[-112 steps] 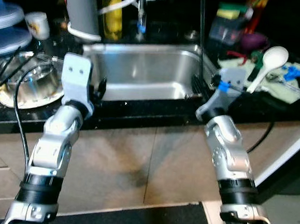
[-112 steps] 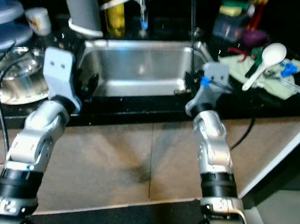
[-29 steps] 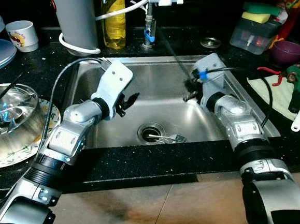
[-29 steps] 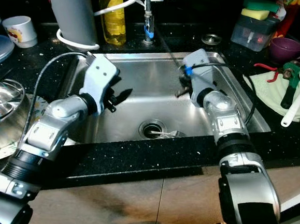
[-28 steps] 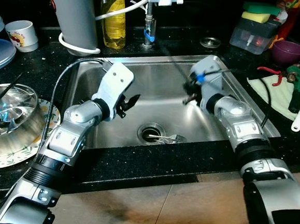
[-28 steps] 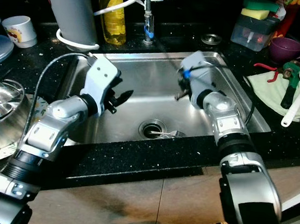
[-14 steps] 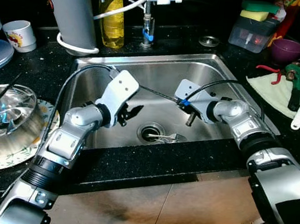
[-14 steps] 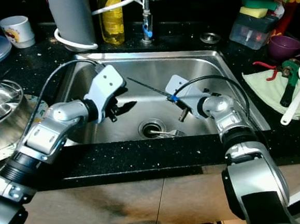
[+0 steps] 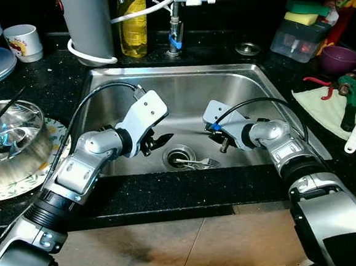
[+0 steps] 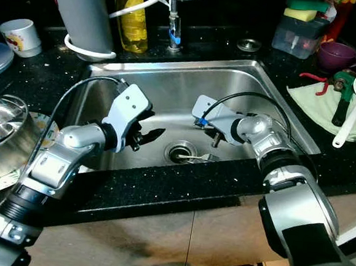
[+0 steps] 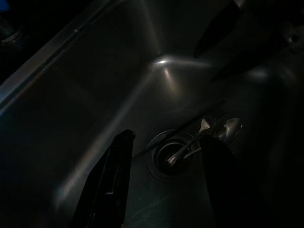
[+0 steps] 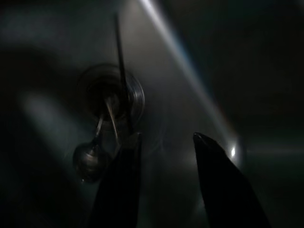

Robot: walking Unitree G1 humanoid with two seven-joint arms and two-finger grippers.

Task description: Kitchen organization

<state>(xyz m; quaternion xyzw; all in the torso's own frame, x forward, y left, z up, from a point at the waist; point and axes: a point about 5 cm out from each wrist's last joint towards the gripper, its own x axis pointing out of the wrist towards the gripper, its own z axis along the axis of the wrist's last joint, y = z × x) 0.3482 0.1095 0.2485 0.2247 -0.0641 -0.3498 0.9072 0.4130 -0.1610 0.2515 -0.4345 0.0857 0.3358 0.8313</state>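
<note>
Both open: left gripper (image 9: 159, 141) and right gripper (image 9: 224, 143), low in the sink (image 9: 188, 87). Best lowered astride the fork (image 9: 197, 163) lying across the drain (image 9: 177, 158), then closed.

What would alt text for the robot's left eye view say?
Both grippers, left gripper and right gripper, reach into a steel sink above its drain, where a fork lies; the black counter holds a yellow bottle.
</note>
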